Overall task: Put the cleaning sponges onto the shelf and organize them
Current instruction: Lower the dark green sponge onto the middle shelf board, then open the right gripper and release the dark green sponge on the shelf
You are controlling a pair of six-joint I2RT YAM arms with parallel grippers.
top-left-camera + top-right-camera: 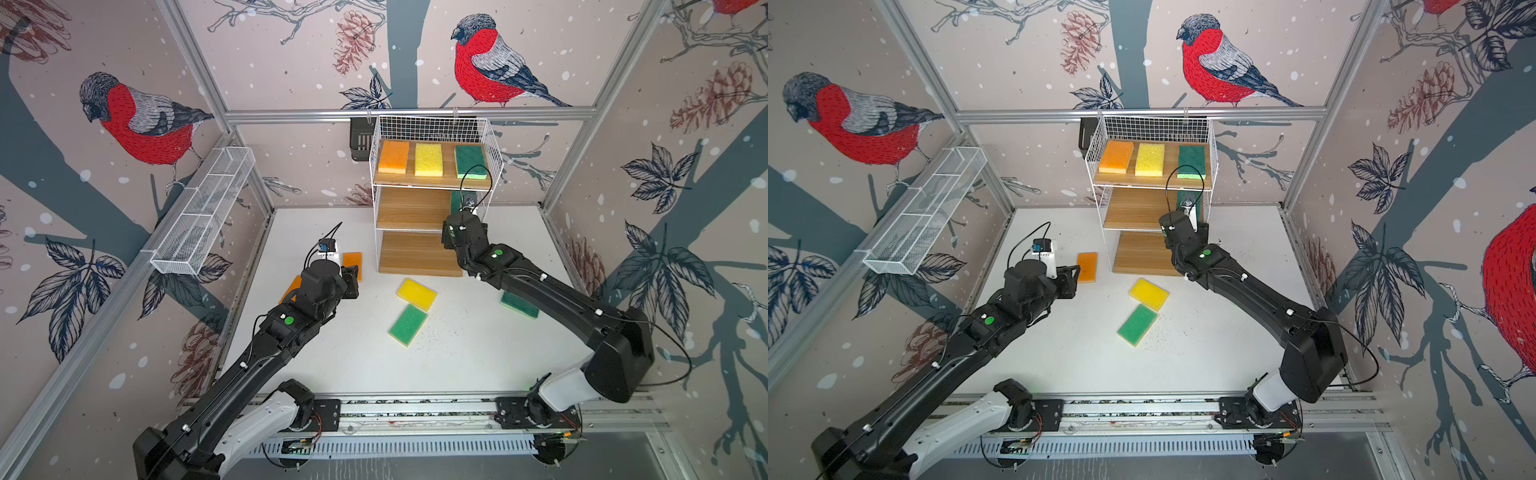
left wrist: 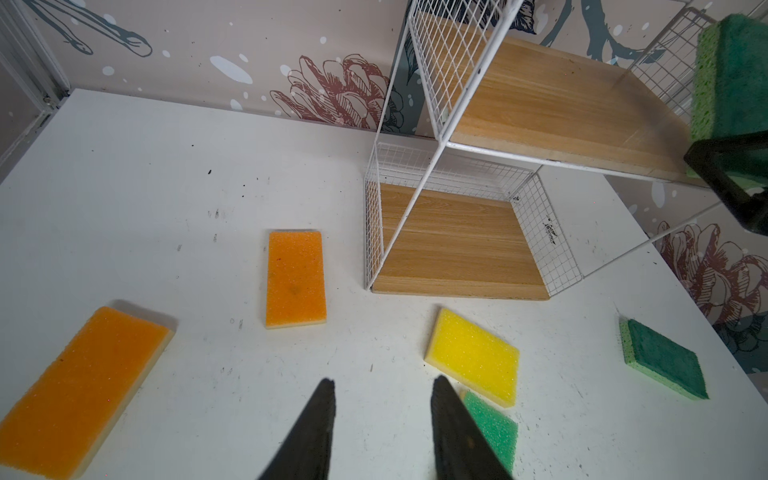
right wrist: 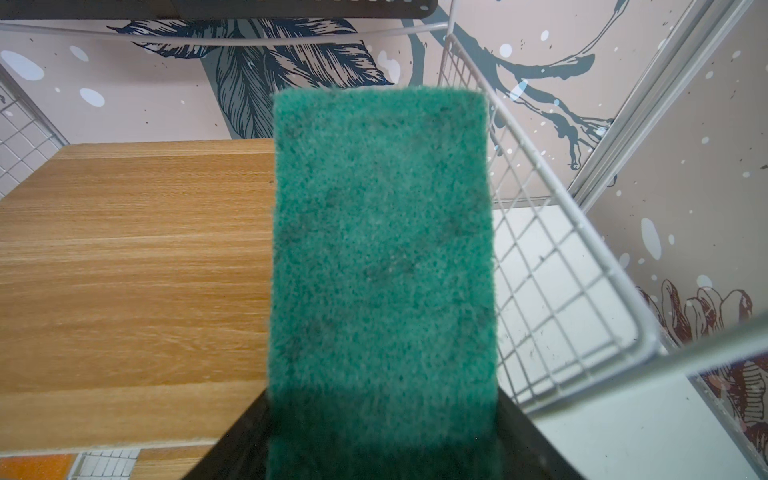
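**A:** Entry one, the shelf (image 1: 409,208). What do we count on it?

**B:** On the top board we list three in a row: shelved orange sponge (image 1: 393,156), shelved yellow sponge (image 1: 429,159) and shelved green sponge (image 1: 471,162).

**A:** Right gripper (image 3: 382,415)?

**B:** We record it clamped on the near end of the held green sponge (image 3: 382,249). That sponge juts out from the jaws over the right end of the middle board, just beside the wire side wall. We cannot tell whether it touches the wood.

**A:** Left gripper (image 2: 383,380)?

**B:** Its fingers are apart with nothing between them, above the white table (image 2: 166,187). The loose yellow sponge (image 2: 473,357) and the loose light green sponge (image 2: 492,428) touch each other and lie well below the level of the fingers.

**A:** What else do we have on the table?

**B:** The near orange sponge (image 2: 296,278) lies between that gripper and the bottom board. In a top view the far orange sponge (image 2: 79,390) is mostly hidden under the left arm. The loose dark green sponge (image 2: 665,363) lies well apart, partly under the right arm.
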